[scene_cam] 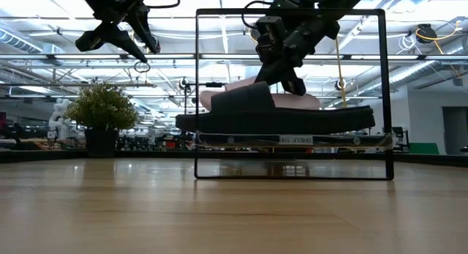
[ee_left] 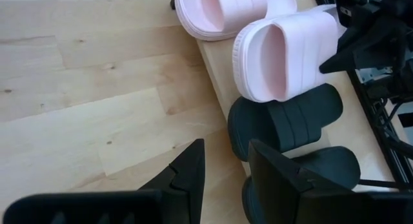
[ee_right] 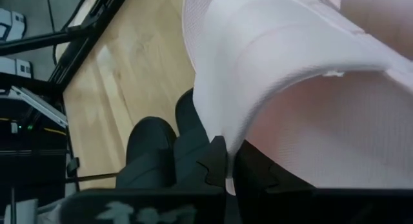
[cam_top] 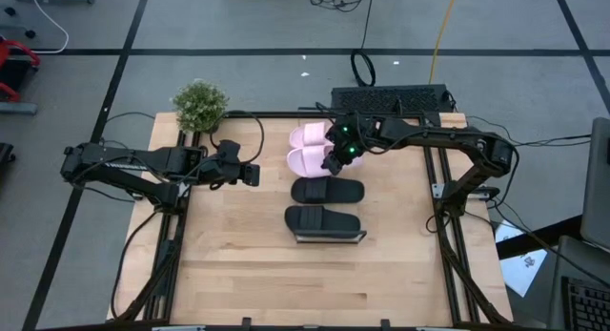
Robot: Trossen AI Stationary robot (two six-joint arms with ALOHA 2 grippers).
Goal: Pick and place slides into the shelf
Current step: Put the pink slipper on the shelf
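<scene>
Pink slide (cam_top: 308,161) in right hand (cam_top: 334,163)

A pale pink slide (ee_right: 290,75) of matt, finely textured foam-like material is clamped at its strap edge between the matt black plastic fingers of the right gripper (ee_right: 226,166). Below that claw, two black slides (ee_left: 290,121) with ribbed, matt rubbery straps are seen. Ahead of the left gripper (ee_left: 222,172), smooth light wood with visible grain forms the table (ee_left: 84,108).
</scene>
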